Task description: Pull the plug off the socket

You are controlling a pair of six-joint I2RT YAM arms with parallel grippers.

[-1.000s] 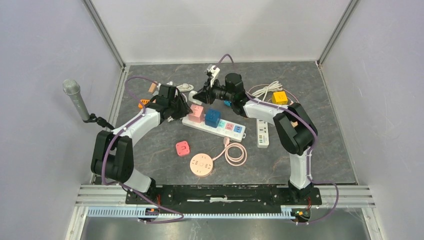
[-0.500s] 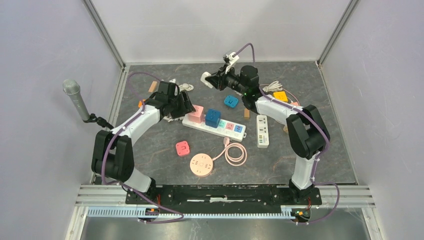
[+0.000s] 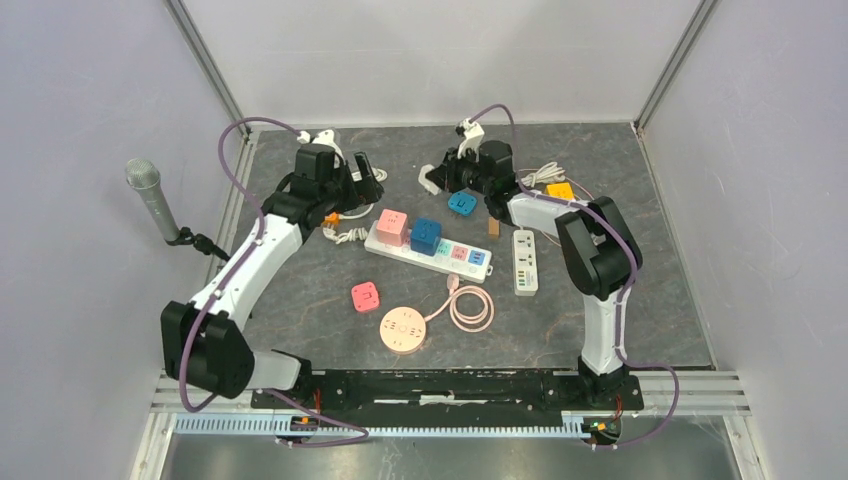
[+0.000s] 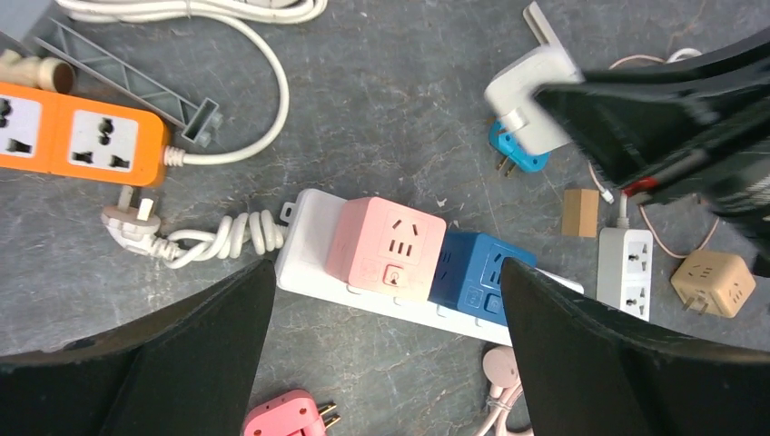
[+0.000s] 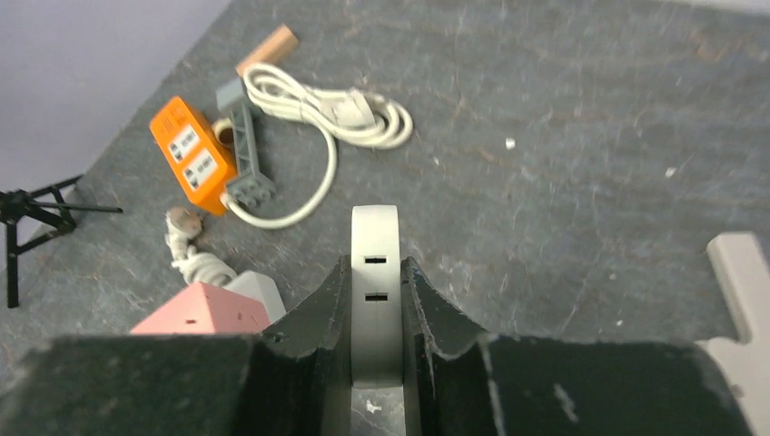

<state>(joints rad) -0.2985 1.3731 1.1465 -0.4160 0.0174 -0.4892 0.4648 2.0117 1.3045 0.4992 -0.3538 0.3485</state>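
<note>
Right end effector point(image 5: 375, 272) is clamped on the white plastic plug point(image 5: 375, 232), held clear of the long white plastic power strip point(image 4: 304, 259) over the far side of the dark grey tabletop point(image 3: 650, 300). The pull looks done, and only set-down and release seem left. Left end effector point(image 4: 386, 268) hangs spread wide above the strip, gripping nothing, where a pink cube adapter point(image 4: 386, 245) and a blue cube adapter point(image 4: 477, 272) sit plugged in. No brand or label text is legible in any view.

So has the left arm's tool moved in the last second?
Yes. The left tool has risen almost straight up from the end of the white power strip.
</note>
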